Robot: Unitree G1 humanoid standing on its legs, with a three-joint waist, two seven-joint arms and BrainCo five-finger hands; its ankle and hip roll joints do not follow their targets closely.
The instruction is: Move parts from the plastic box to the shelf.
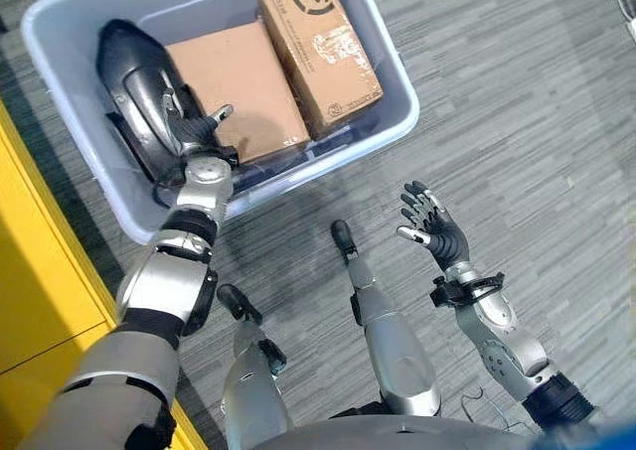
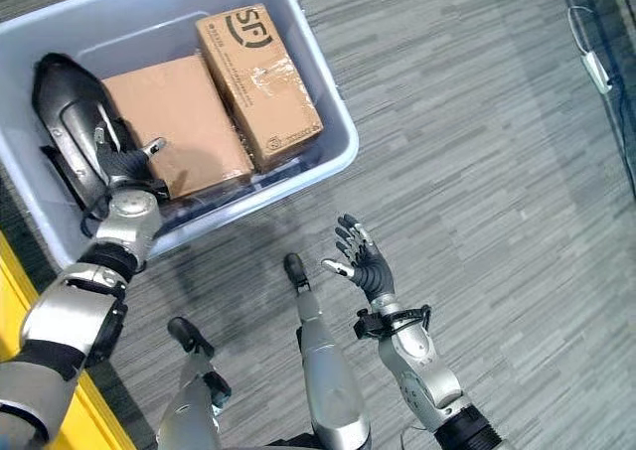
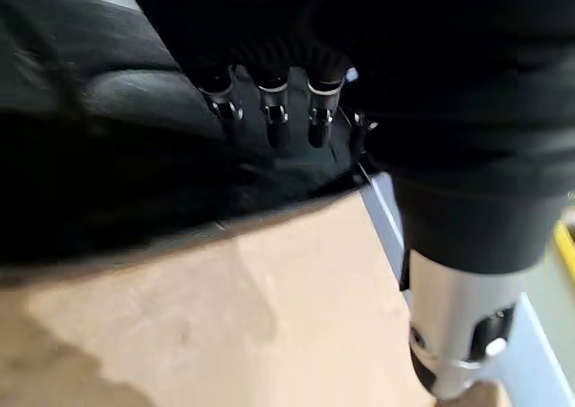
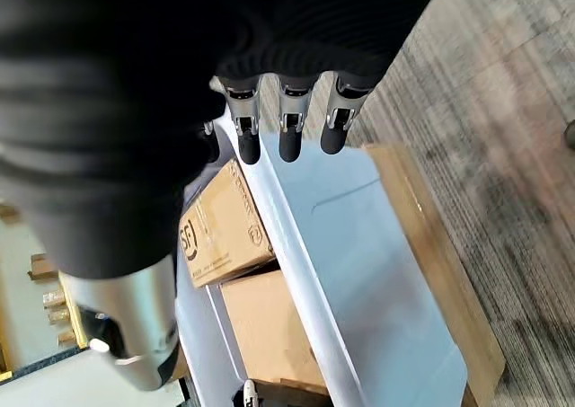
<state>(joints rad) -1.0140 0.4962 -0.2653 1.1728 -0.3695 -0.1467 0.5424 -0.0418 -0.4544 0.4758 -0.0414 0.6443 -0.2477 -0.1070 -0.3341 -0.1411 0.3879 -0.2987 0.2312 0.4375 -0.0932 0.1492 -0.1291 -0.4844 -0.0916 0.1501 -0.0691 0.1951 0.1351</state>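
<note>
A pale blue plastic box (image 1: pixel 350 150) stands on the floor ahead and to my left. Inside it, a long black and silver shell-shaped part (image 1: pixel 134 73) lies along the left side. Beside that part are a plain flat cardboard box (image 1: pixel 238 82) and a printed carton (image 1: pixel 318 48). My left hand (image 1: pixel 194 132) reaches into the box. Its fingers (image 3: pixel 269 119) rest relaxed on the dark part (image 3: pixel 108 155), and its thumb (image 1: pixel 221 112) points toward the flat cardboard (image 3: pixel 225 317). My right hand (image 1: pixel 437 233) hovers open above the floor, short of the box, palm turned toward it and holding nothing.
A yellow shelf unit (image 1: pixel 40 271) runs along the left edge, close to the box's left corner. Grey plank floor (image 1: pixel 517 102) stretches to the right of the box and around my right hand.
</note>
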